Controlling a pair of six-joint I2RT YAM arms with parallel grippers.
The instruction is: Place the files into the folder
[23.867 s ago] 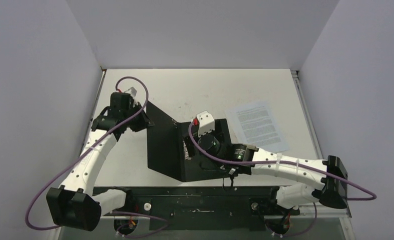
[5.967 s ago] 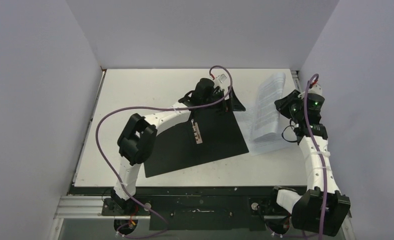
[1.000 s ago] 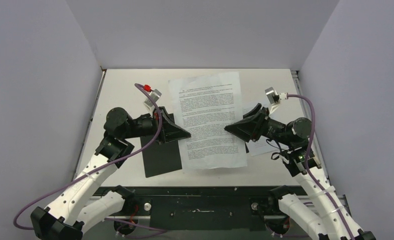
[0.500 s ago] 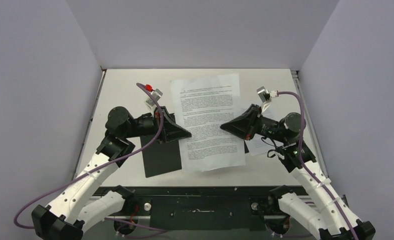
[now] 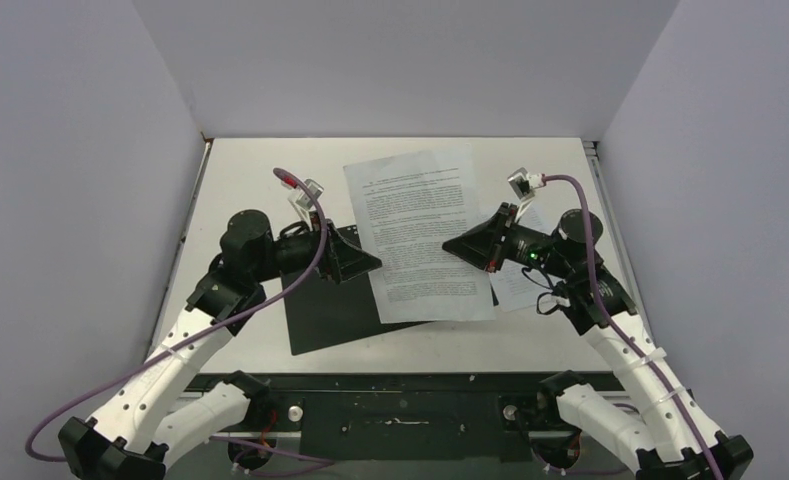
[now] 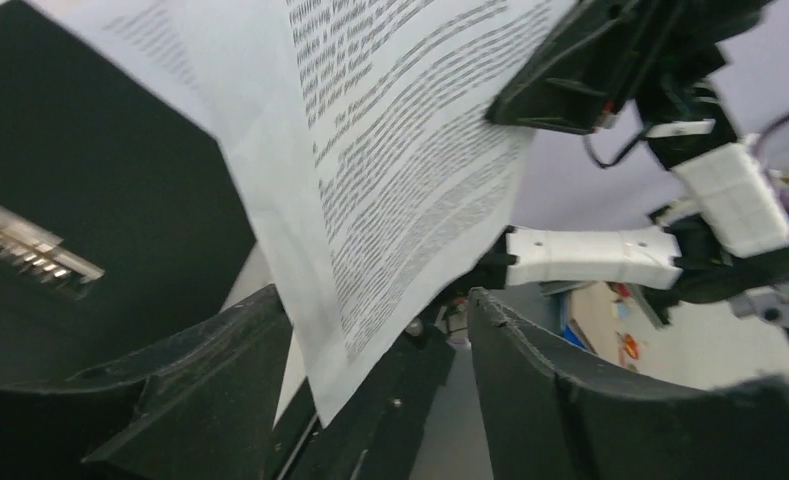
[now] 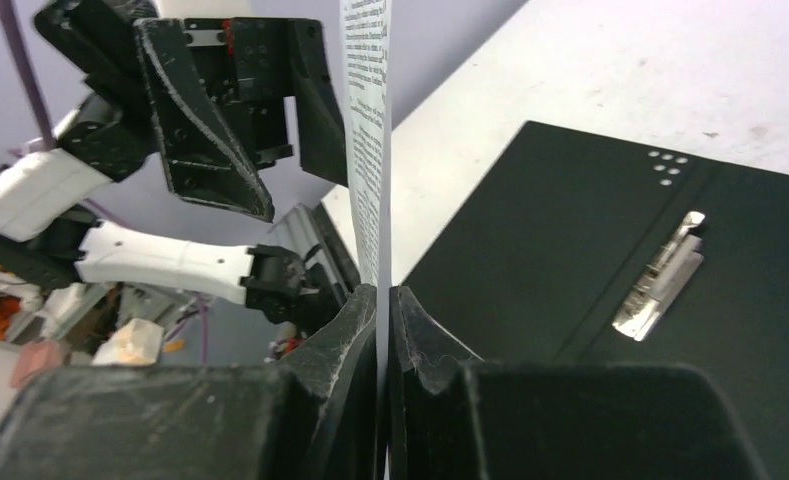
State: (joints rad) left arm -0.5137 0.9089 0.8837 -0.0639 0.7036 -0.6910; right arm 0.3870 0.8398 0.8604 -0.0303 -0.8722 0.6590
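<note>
Listing what was seen across the three views:

1. Right gripper (image 7: 382, 300): clenched. Its two fingers were pressed together on the right-hand edge of the printed file (image 5: 420, 235), and no gap was seen between them (the wrist view was plain on this point). The sheet was carried by this grip.

2. Left gripper (image 6: 375, 330): released. Its fingers (image 6: 200, 390) were spread well apart. The lower left corner of the printed file was hung between them, and neither finger was seen pressed against the paper.

3. Printed file: one white sheet of dense black text, raised off the table (image 5: 240, 170) between the two grippers and tilted. From above, it was laid across the right part of the folder (image 5: 320, 320). Whether its lower edge was rested on the folder could not be told.

4. Folder: spread open and flat on the table, black inside upward, below and between the grippers. Its metal clip (image 7: 660, 280) was left uncovered along the spine.

5. Second file (image 5: 510, 293): laid flat on the table to the right of the folder, partly hidden under the right arm.
</note>
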